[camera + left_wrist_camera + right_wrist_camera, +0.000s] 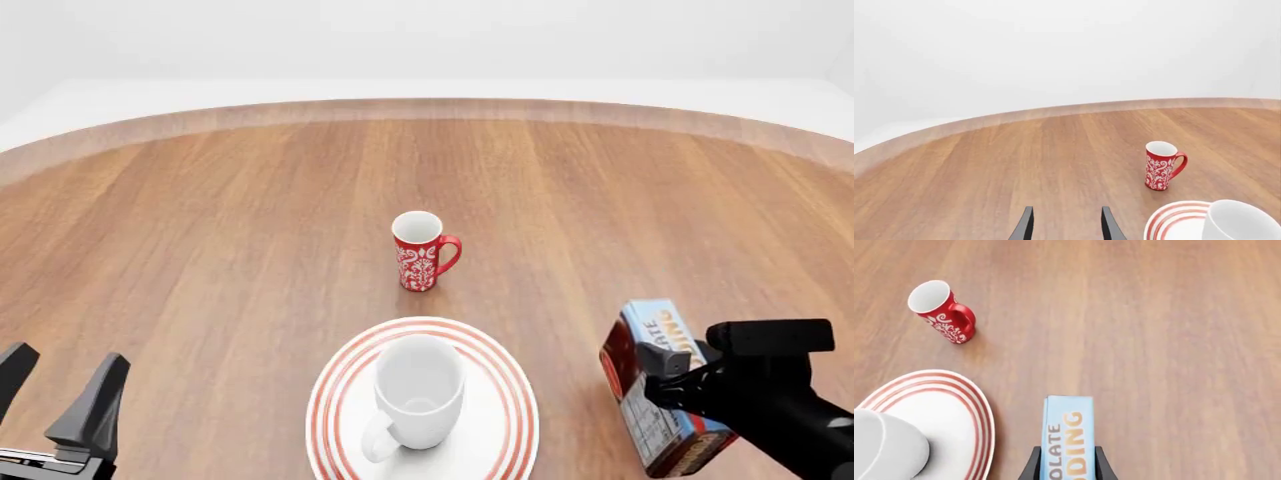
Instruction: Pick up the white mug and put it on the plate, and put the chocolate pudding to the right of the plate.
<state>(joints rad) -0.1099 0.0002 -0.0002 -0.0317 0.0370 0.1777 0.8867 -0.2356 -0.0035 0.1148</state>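
Note:
The white mug (418,390) stands upright on the red-ringed plate (515,400) near the front of the table, its handle toward me. Just right of the plate is the chocolate pudding (650,328) box, light blue face up, with my right gripper (663,372) shut on its sides. The right wrist view shows the pudding (1067,432) clamped in the right gripper (1067,466), beside the plate (947,410) and the white mug (887,450). Whether the box rests on the table I cannot tell. My left gripper (60,385) hangs open and empty, left of the plate.
A slim red mug (422,251) with white floral pattern stands upright behind the plate, handle to the right. In the left wrist view it (1162,165) lies beyond the open left gripper (1067,227). The round wooden table's rim (427,108) curves across the back.

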